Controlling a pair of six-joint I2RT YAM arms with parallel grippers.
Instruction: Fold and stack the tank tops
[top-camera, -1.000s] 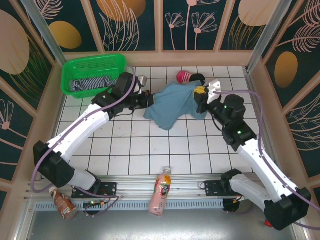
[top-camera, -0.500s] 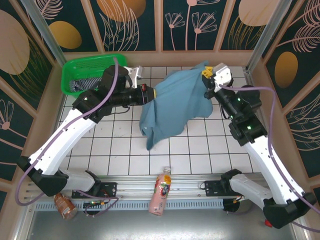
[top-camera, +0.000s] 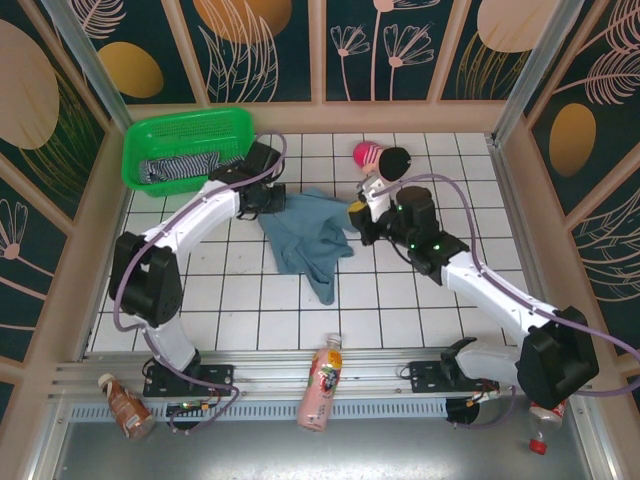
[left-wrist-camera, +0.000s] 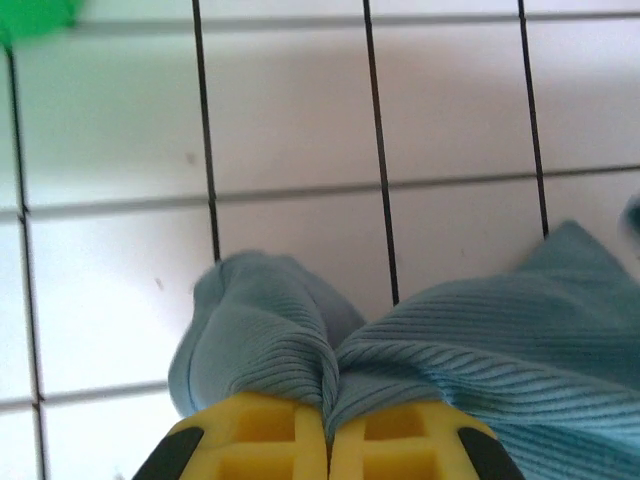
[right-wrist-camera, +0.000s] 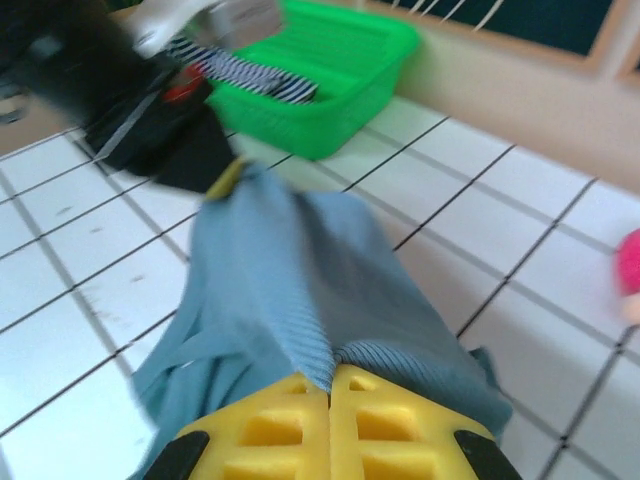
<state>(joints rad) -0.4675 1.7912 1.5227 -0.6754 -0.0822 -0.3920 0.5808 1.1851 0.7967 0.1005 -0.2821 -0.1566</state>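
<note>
Green plastic basket (top-camera: 186, 128), far-left corner of the white-tiled desk (top-camera: 300, 310). From my remote station I see one item in it, the striped tank top (top-camera: 178, 168), bunched against the basket's near wall. In the right wrist view its navy-and-white stripes show at the rim of the basket.

The blue-grey tank top (top-camera: 303, 235) lies outside the basket, on the desk between the two arms. It is crumpled rather than flat, and a narrow tail of cloth trails toward the near edge.

Left fingers (left-wrist-camera: 250, 440): the yellow pads are pressed together with a ridge of the blue-grey ribbed cloth pinched between them, at the garment's far-left corner, close to the basket.

Right fingers (right-wrist-camera: 262, 432): these are likewise pressed together on a fold of the same cloth, at the garment's right edge. Both arms thus grip one tank top, which sags loosely between the two holds and rests on the tiles.

A pink-and-black toy (top-camera: 380, 156) sits on the desk just beyond the right wrist, near the far wall and apart from the cloth.

A pink bottle (top-camera: 322, 385) lies across the rail at the near edge, and a brown bottle (top-camera: 125, 405) lies at the near-left corner. Neither is in any container.
</note>
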